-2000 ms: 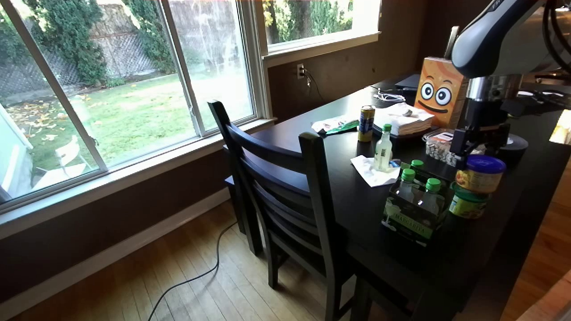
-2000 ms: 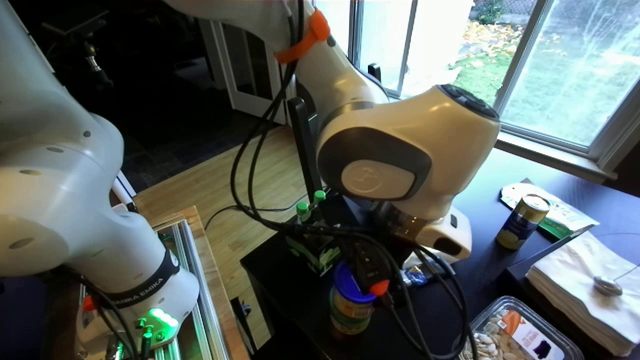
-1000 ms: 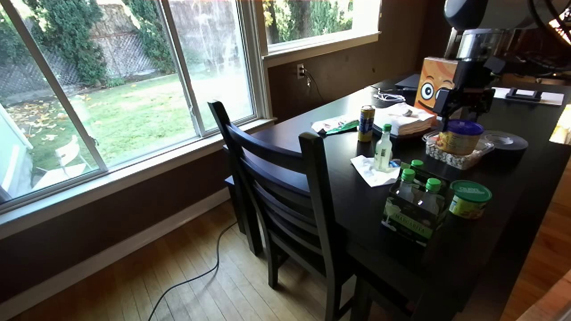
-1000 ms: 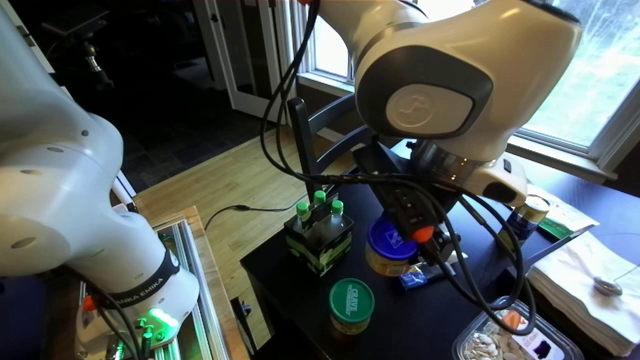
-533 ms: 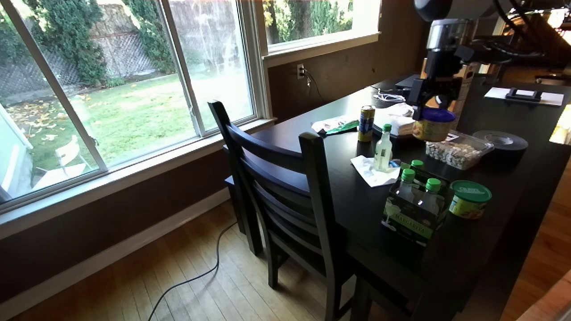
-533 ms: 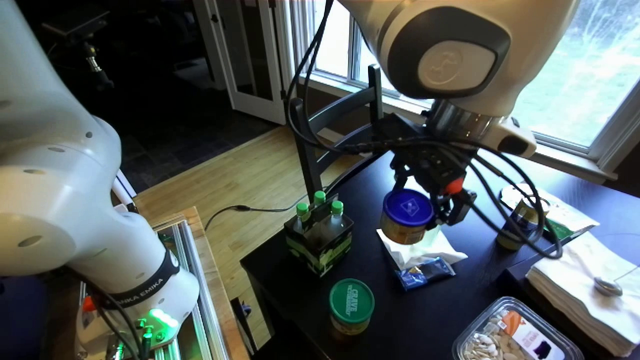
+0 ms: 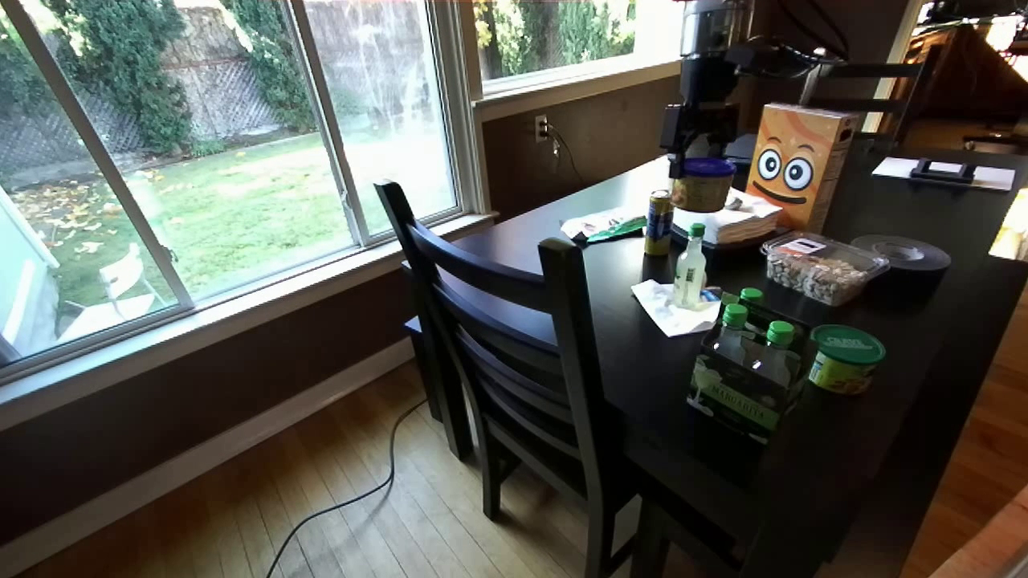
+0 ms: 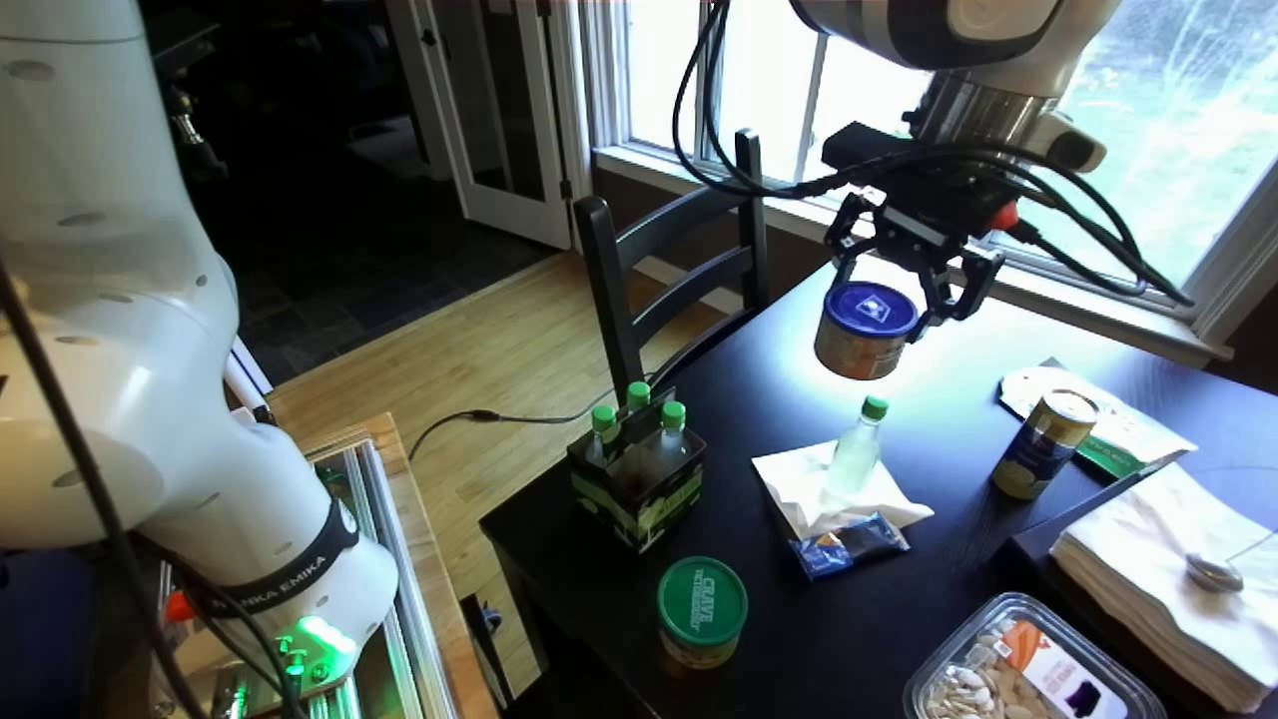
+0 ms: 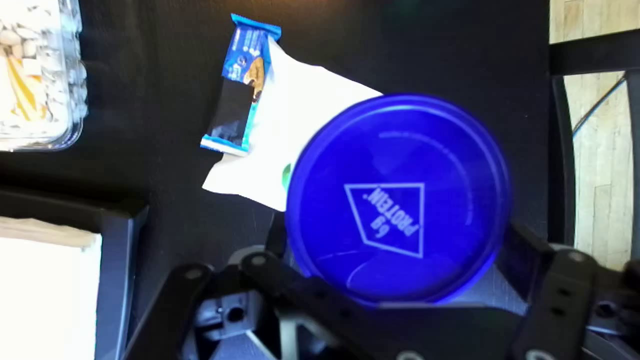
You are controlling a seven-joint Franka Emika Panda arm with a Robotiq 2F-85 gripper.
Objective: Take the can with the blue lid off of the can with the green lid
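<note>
In an exterior view, right of centre in the upper half of the frame: the can with the blue lid [image 8: 865, 338], clasped from either side by the gripper [image 8: 879, 304] and held in the air over the dark table [image 8: 799, 639]. Near the bottom centre, the can with the green lid [image 8: 702, 611], upright on the table and well apart from the held one, with a bottle carrier [image 8: 664, 511] up and to the left. Below the held can in the frame, a lone bottle [image 8: 855, 459] on white paper [image 8: 794, 479]. In an exterior view, at the upper right: the same two-sided grasp, with the can upright or nearly so, overlapping in the frame the left end of a napkin stack [image 7: 743, 227] and just left of an orange box [image 7: 793, 170]. Lower right, the can with the green lid beside the bottle carrier, with nothing on top. In the wrist view, right of centre: the top of the can with the blue lid, flanked by both sides of the gripper, reaching in from the bottom edge; a tub of nuts [image 9: 75, 95] at the upper left. Already done, by judgement: taking the can with the blue lid off its partner. Left, presumably: picking a landing spot, lowering, letting go; risk, on the way down, of clipping the lone bottle.
</note>
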